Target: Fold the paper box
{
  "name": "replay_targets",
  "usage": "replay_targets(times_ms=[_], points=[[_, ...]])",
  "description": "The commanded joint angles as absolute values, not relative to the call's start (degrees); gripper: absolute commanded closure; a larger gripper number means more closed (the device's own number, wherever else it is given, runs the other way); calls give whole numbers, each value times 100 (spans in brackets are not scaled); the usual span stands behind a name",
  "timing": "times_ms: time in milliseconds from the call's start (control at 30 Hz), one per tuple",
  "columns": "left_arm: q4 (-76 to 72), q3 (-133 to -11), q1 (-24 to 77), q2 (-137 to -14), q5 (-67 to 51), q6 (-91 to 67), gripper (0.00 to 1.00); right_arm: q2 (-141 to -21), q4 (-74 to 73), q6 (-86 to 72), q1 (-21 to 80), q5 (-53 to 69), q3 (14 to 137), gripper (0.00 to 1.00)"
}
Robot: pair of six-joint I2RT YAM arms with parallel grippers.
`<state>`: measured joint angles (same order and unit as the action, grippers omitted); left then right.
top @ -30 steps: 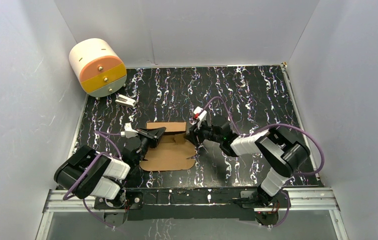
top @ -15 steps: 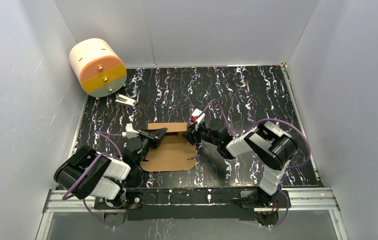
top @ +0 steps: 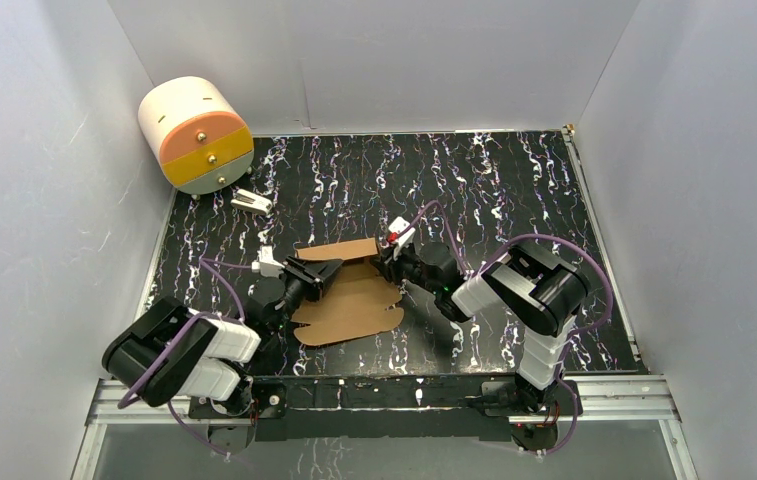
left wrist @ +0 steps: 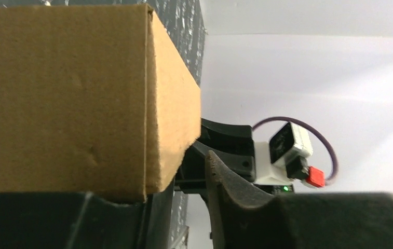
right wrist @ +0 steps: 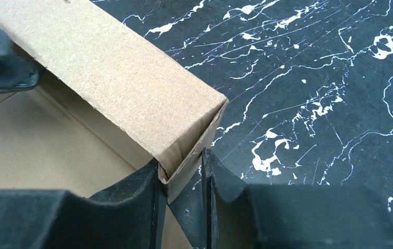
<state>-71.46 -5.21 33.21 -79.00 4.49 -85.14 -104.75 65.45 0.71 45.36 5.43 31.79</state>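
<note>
The paper box [top: 349,305] is a brown cardboard sheet lying mid-table, its far wall [top: 339,249] folded up. My left gripper [top: 311,277] is at the wall's left end. In the left wrist view the wall [left wrist: 69,98] rests on the lower finger, and the other finger [left wrist: 225,192] stands apart from it, so the left gripper [left wrist: 184,181] is open. My right gripper [top: 386,262] is at the wall's right end. The right wrist view shows the right gripper [right wrist: 180,161] part open around the wall's corner flap [right wrist: 189,166], with the raised wall [right wrist: 116,78] running away up-left.
A cream, orange and yellow cylindrical drawer unit [top: 197,135] lies at the far left corner, with a small white object [top: 251,202] just in front of it. White walls enclose the black marbled table [top: 494,190] on three sides. A metal rail [top: 394,398] runs along the near edge.
The right gripper stayed at the wall's right corner and its jaws narrowed on it. The left jaws opened a little. The box turned slightly, its far wall now tilted.
</note>
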Motion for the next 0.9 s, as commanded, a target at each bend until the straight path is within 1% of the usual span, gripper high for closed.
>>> replay_targets(times_ms=[0,133,233,300,367,467,533,567,667,767,867], points=[[-7129,-344,3340,-7425,-90,-8541,68,-10423,6813,216,4570,487,3065,76],[-6912,-207,3366,-6819,-485,-8522,53,-10418,6661,329,4570,465,3107,79],[-6127,-294,3388,-6096,-695,-8367,45,-10432,6575,396,4573,484,3126,79],[-5222,-503,3400,-5452,-762,-8065,41,-10433,6537,434,4570,482,3124,79],[-3987,-823,3410,-4762,-711,-7683,38,-10424,6498,472,4570,476,3130,79],[-2174,-1404,3427,-3822,-401,-6880,34,-10415,6442,533,4573,482,3142,79],[-1138,-1830,3428,-3449,-162,-6420,32,-10415,6417,558,4570,522,3150,79],[-558,-2128,3428,-3350,-85,-6192,32,-10415,6408,568,4570,551,3157,79],[366,-2748,3422,-3378,272,-5578,32,-10417,6392,571,4570,635,3166,79],[854,-3306,3419,-3918,401,-4991,32,-10432,6408,564,4570,716,3181,79],[1050,-3757,3419,-4708,443,-4558,32,-10430,6431,563,4570,796,3173,79]])
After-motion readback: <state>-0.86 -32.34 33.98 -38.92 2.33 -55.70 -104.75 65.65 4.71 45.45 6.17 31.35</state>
